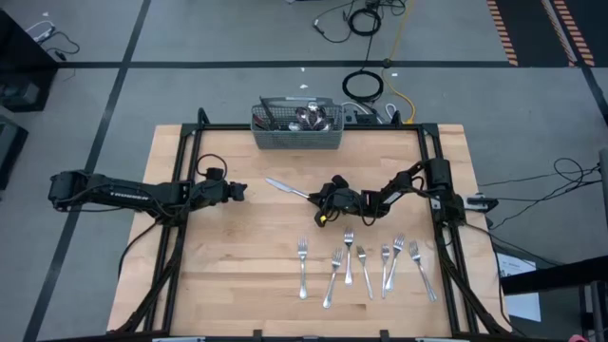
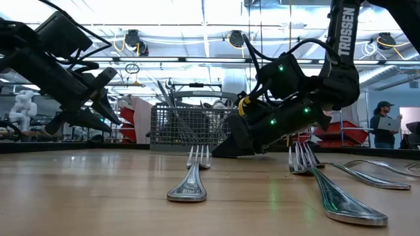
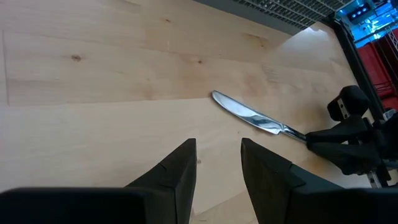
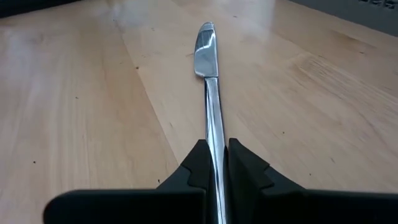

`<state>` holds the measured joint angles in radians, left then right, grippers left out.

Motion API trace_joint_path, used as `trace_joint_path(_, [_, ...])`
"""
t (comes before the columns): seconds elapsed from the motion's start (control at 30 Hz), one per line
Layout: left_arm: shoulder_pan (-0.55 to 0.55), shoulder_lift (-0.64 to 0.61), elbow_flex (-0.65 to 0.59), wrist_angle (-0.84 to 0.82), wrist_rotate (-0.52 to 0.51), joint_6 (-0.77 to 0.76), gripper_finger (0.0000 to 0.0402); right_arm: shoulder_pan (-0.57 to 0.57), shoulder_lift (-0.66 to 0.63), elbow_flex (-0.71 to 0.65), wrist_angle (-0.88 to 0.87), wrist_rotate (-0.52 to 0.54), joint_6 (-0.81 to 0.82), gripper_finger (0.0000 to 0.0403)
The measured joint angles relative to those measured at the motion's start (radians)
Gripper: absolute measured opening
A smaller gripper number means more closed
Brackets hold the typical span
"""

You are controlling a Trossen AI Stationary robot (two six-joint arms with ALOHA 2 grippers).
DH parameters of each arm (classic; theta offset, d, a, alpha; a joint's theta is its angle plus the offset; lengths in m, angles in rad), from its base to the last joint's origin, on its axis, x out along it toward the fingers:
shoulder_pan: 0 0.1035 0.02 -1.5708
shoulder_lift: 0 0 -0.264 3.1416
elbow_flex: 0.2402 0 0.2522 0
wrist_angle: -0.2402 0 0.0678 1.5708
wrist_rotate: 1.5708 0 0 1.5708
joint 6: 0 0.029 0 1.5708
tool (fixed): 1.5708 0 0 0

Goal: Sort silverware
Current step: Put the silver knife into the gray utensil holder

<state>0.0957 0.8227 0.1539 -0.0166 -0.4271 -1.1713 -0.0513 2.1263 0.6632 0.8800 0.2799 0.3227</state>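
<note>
Right claw [image 4: 214, 163] pinches table knife [image 4: 209, 81] handle; lift level, clear the forks [image 1: 366, 261]. Left claw [image 3: 217, 171] half-open, empty.

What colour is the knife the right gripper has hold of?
Shiny silver, mirror-like, on the knife; clearest in the right wrist view.

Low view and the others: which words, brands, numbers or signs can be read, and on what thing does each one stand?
"TROSSEN": white letters running down the dark upper link of the right arm, low view.
Nothing else is readable: the room behind shows no legible sign, and the knife, forks and basket show no legible marking.
</note>
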Motion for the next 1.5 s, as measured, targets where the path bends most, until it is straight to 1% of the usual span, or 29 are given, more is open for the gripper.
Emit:
trace_joint_path(0.1, [0.000,0.000,0.000,0.002,-0.003,-0.001,0.0134,0.000,-0.018,-0.002,0.012,0.010,0.001,0.0017])
trace_joint_path(0.2, [0.000,0.000,0.000,0.010,-0.007,-0.001,0.0134,0.003,-0.062,-0.006,-0.014,0.057,-0.016,0.0017])
trace_joint_path(0.33, [0.000,0.000,0.000,0.012,-0.021,-0.001,0.0134,0.002,-0.134,-0.014,-0.051,0.098,-0.066,0.0016])
trace_joint_path(0.43, [0.000,0.000,0.000,0.030,-0.038,-0.001,0.0134,0.001,-0.187,-0.012,-0.042,0.127,-0.105,0.0016])
trace_joint_path(0.5, [0.000,0.000,0.000,0.049,-0.046,-0.001,0.0134,0.001,-0.222,-0.010,-0.030,0.130,-0.124,0.0013])
trace_joint_path(0.53, [0.000,0.000,0.000,0.058,-0.049,-0.001,0.0134,0.001,-0.236,-0.009,-0.024,0.134,-0.135,0.0003])
trace_joint_path(0.77, [0.000,0.002,0.000,0.075,-0.080,0.000,0.0134,-0.013,-0.324,-0.008,-0.022,0.142,-0.192,0.0005])
trace_joint_path(0.87, [0.000,0.008,0.000,0.104,-0.083,-0.001,0.0134,-0.026,-0.344,-0.008,-0.030,0.140,-0.192,0.0004])
trace_joint_path(0.93, [0.000,0.025,0.000,0.130,-0.080,0.002,0.0134,-0.038,-0.348,-0.006,-0.055,0.134,-0.154,0.0004])
trace_joint_path(1.0, [0.000,0.059,-0.001,0.161,-0.046,0.006,0.0134,-0.040,-0.346,-0.007,-0.080,0.132,-0.119,0.0003])
trace_joint_path(1.03, [0.000,0.082,-0.001,0.199,-0.012,0.034,0.0134,-0.038,-0.346,-0.007,-0.082,0.132,-0.107,0.0003])
trace_joint_path(1.07, [0.000,0.110,-0.001,0.260,0.038,0.106,0.0134,-0.033,-0.346,-0.007,-0.077,0.132,-0.102,0.0002])
trace_joint_path(1.13, [0.000,0.170,0.000,0.431,0.166,0.326,0.0134,-0.019,-0.348,-0.006,-0.068,0.082,-0.124,0.0002])
trace_joint_path(1.2, [-0.004,0.237,0.028,0.548,0.287,0.574,0.0134,-0.006,-0.351,-0.006,-0.076,0.021,-0.138,0.0002])
trace_joint_path(1.27, [-0.019,0.284,0.081,0.523,0.416,0.830,0.0134,0.002,-0.352,-0.006,-0.076,-0.037,-0.124,0.0001])
trace_joint_path(1.33, [-0.039,0.322,0.137,0.393,0.506,1.007,0.0134,0.003,-0.353,-0.006,-0.076,-0.107,-0.087,0.0000])
trace_joint_path(1.37, [-0.045,0.338,0.161,0.307,0.510,1.065,0.0134,0.003,-0.353,-0.006,-0.079,-0.136,-0.063,0.0002])
trace_joint_path(1.4, [-0.046,0.350,0.183,0.217,0.490,1.107,0.0134,0.004,-0.353,-0.006,-0.087,-0.150,-0.035,0.0004])
trace_joint_path(1.47, [-0.041,0.372,0.220,0.077,0.379,1.125,0.0134,0.006,-0.353,-0.006,-0.102,-0.174,-0.006,0.0008])
trace_joint_path(1.5, [-0.035,0.378,0.229,0.042,0.314,1.095,0.0134,0.009,-0.353,-0.006,-0.106,-0.184,-0.006,0.0009])
